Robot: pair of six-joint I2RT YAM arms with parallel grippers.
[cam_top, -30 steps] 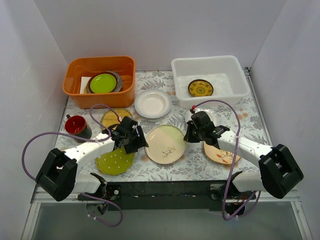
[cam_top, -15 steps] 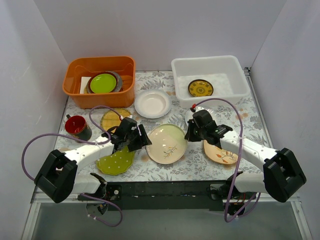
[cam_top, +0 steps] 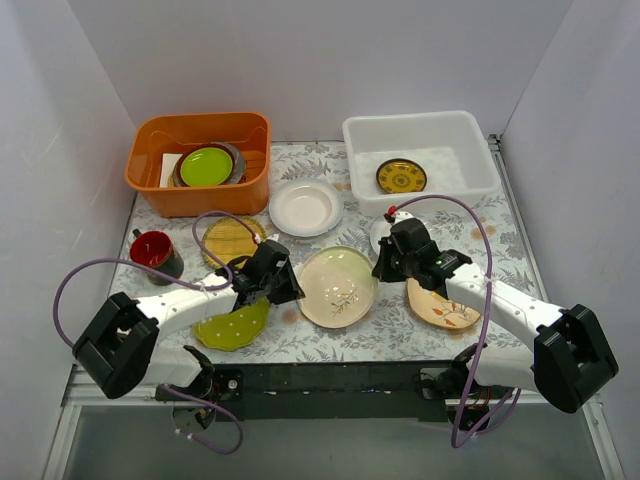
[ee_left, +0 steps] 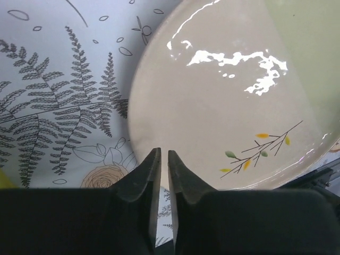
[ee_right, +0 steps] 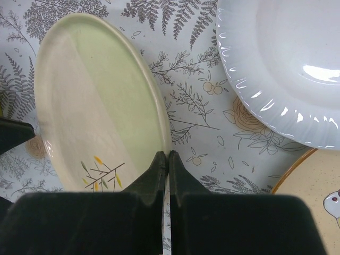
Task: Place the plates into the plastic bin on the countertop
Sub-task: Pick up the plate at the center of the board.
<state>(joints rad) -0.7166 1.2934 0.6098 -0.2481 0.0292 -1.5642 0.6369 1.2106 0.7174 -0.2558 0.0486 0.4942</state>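
Note:
A pale green and cream plate (cam_top: pixel 338 288) with a twig print stands tilted on the countertop (cam_top: pixel 352 238) between my grippers. My right gripper (cam_top: pixel 382 272) is shut on its right rim; in the right wrist view that rim (ee_right: pixel 159 127) runs straight into the closed gripper (ee_right: pixel 168 155). My left gripper (cam_top: pixel 290 290) is shut, its tips against the plate's left edge (ee_left: pixel 143 159), with nothing seen pinched in the gripper (ee_left: pixel 163 154). The plastic bin (cam_top: pixel 420 120) at the back right holds a mustard yellow plate (cam_top: pixel 401 176).
On the countertop lie a white plate (cam_top: pixel 305 206), another white plate (ee_right: pixel 287 69) by my right wrist, a woven straw plate (cam_top: pixel 232 238), a lime dotted plate (cam_top: pixel 232 325) and a cream floral plate (cam_top: pixel 440 308). A red mug (cam_top: pixel 155 250) and an orange tub (cam_top: pixel 200 160) stand left.
My left gripper has shut and moved right to the plate's left edge. The pale green plate has shifted slightly right and tilted up. The right gripper stays shut on its rim.

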